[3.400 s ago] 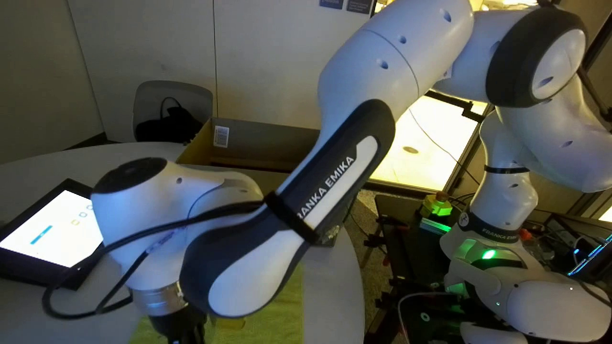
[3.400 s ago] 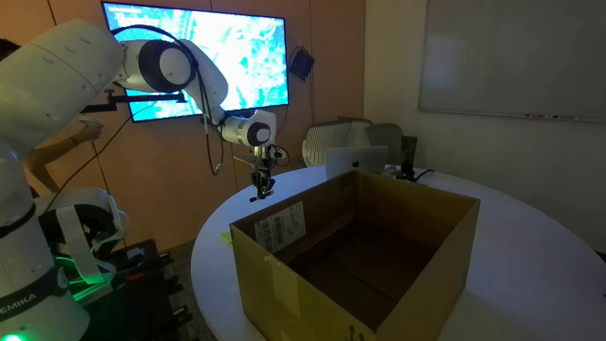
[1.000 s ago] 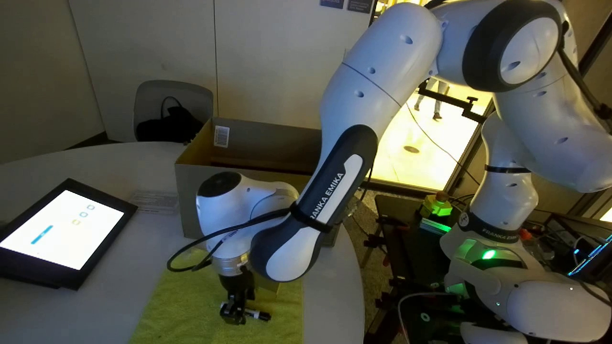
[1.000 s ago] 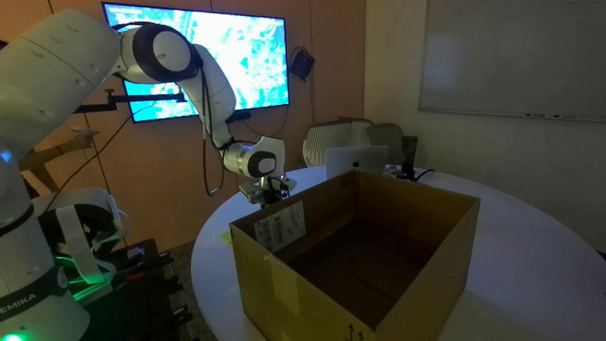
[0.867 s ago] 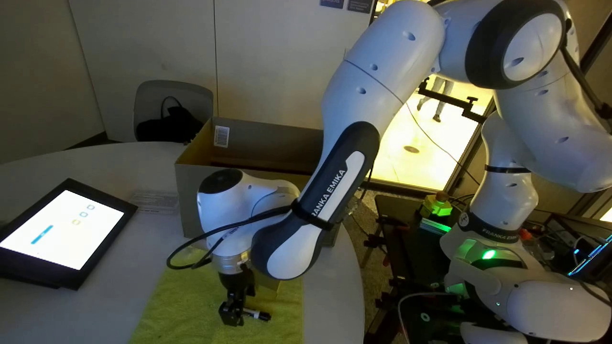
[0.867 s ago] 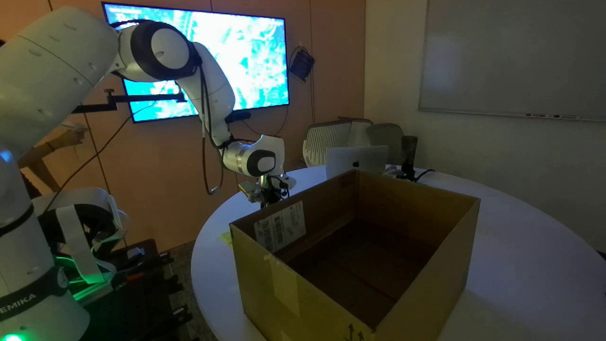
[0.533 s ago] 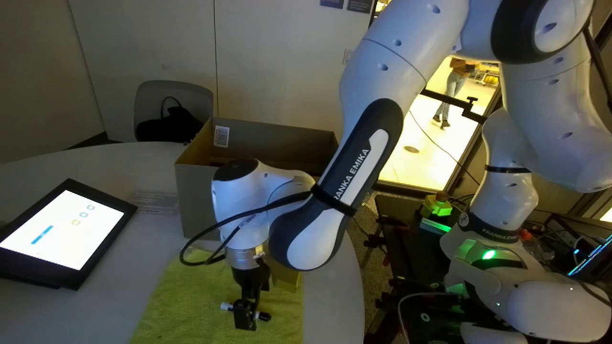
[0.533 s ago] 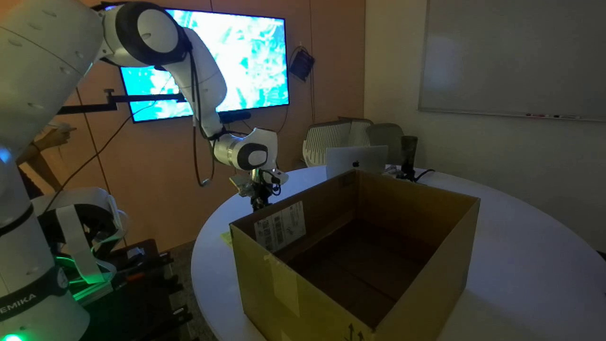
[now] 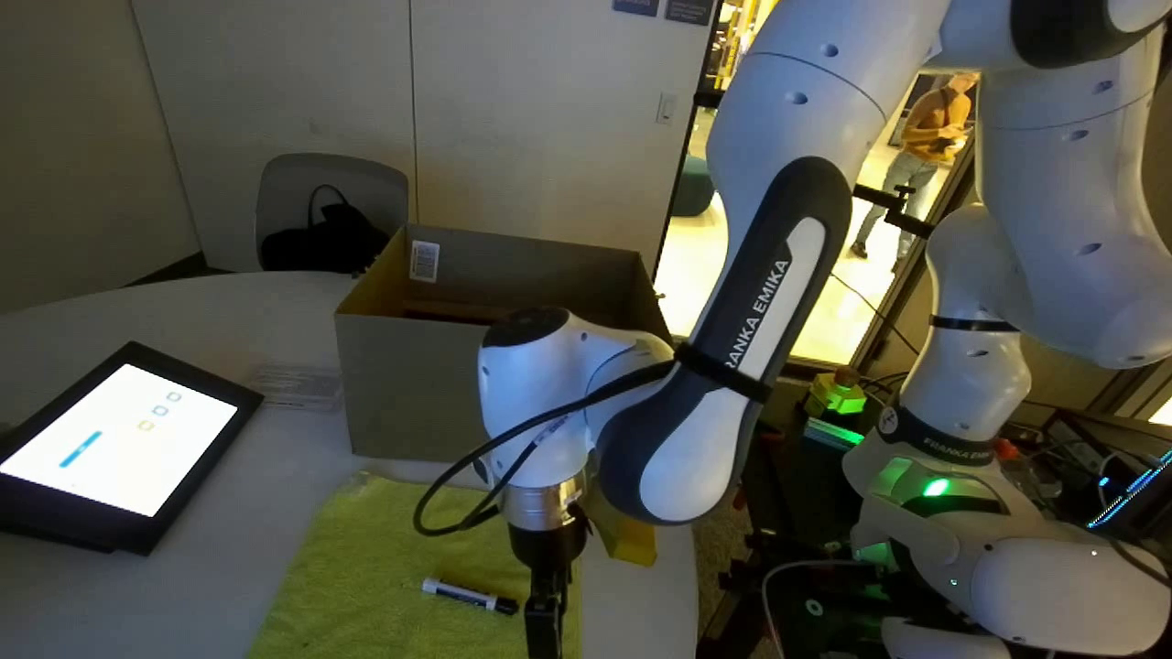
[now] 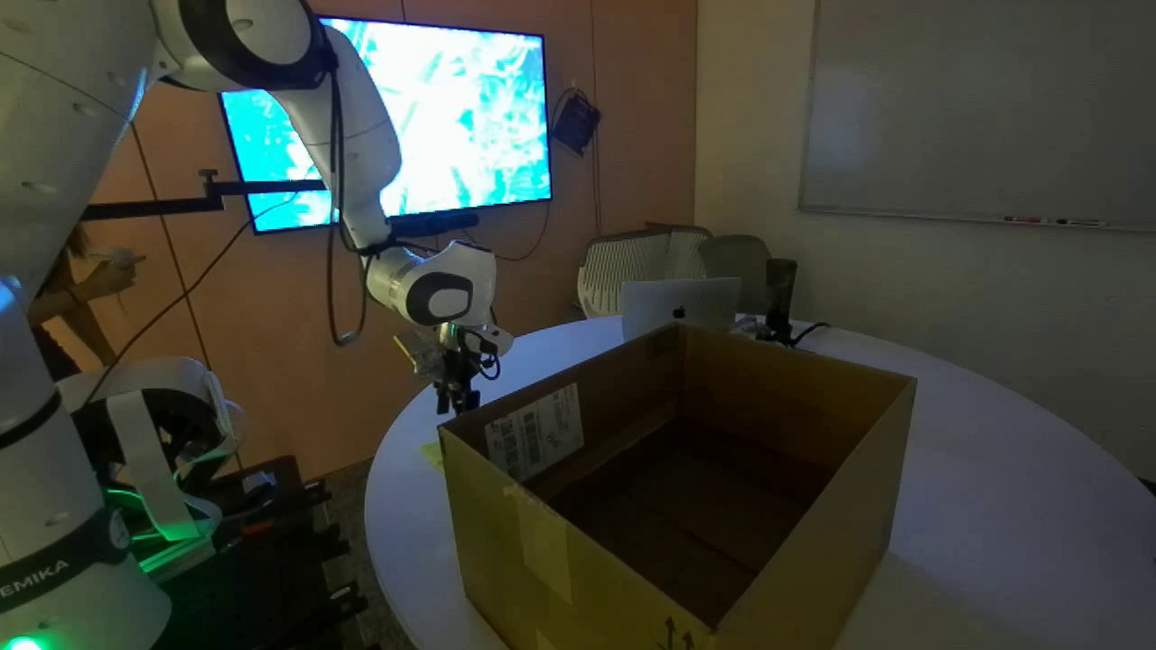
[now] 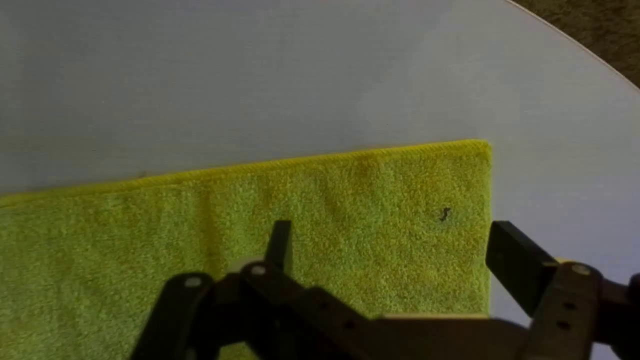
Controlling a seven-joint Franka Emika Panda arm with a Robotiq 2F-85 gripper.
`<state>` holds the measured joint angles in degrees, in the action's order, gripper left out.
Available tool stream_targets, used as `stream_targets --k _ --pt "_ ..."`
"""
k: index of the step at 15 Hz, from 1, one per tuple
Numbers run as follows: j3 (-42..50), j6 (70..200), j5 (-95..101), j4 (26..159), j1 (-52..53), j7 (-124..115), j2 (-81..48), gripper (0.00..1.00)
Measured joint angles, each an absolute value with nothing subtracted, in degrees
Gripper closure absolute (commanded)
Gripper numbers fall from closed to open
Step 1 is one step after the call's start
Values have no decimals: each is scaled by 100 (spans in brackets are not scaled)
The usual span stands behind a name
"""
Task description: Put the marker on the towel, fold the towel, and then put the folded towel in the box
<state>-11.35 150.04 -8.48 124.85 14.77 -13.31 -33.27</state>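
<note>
Flat and unfolded on the round table lies the yellow-green towel (image 9: 385, 549), with one corner between my fingers in the wrist view. The white and black marker (image 9: 469, 596) rests on it, loose. To the right of the marker in that exterior view, my gripper (image 9: 545, 631) points down. Its jaws stand wide apart with nothing held; in the wrist view the gripper (image 11: 390, 235) has its left finger over the cloth (image 11: 350, 220) and its right finger just past the side hem. The brown cardboard box (image 10: 533, 560) stands behind the towel, its top uncovered.
A black tablet (image 9: 128, 439) with a lit screen sits left of the towel. Near the box is a flat clear case (image 9: 298, 386). A laptop (image 10: 679, 302) and a dark cup (image 10: 779, 293) stand behind the box. The table edge (image 11: 575, 42) curves close to the towel.
A second ago my gripper was down at the marker; it has let go and moved off to the right in an exterior view. The marker stays on the towel.
</note>
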Motion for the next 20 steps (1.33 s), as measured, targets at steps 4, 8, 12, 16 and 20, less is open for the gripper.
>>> stream_targets --k 4,8,12,16,20 --pt "-1158 15390 -881 12753 1292 -1127 -3318 0" --pt "-987 15741 -881 12904 1082 -1109 -3341 0" --pt "-752 15991 -884 12930 881 -1121 -3479 0" --pt "-542 16285 -925 12893 777 -1265 -3737 0" --pt "-381 16469 -1016 12797 752 -1469 -4024 0"
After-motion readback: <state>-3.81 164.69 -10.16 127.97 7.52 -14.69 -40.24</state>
